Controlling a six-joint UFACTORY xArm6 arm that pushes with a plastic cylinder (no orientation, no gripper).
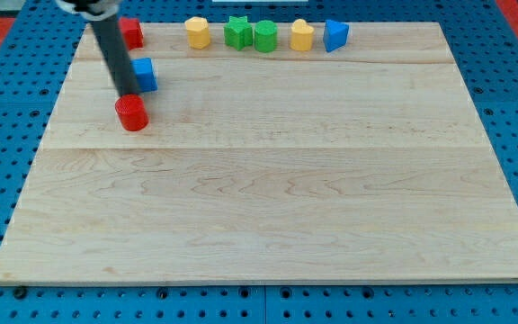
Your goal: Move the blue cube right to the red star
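Observation:
The blue cube (145, 74) sits near the board's upper left. My tip (129, 94) is at the cube's lower left edge, touching or nearly touching it, just above a red cylinder (132, 113). A red block (132, 32), probably the red star, lies at the board's top edge above the blue cube. The rod partly hides its left side.
Along the top edge stand a yellow block (197, 31), a green star (236, 31), a green cylinder (265, 36), a second yellow block (302, 35) and a blue triangular block (334, 35). The wooden board (268, 198) lies on a blue pegboard.

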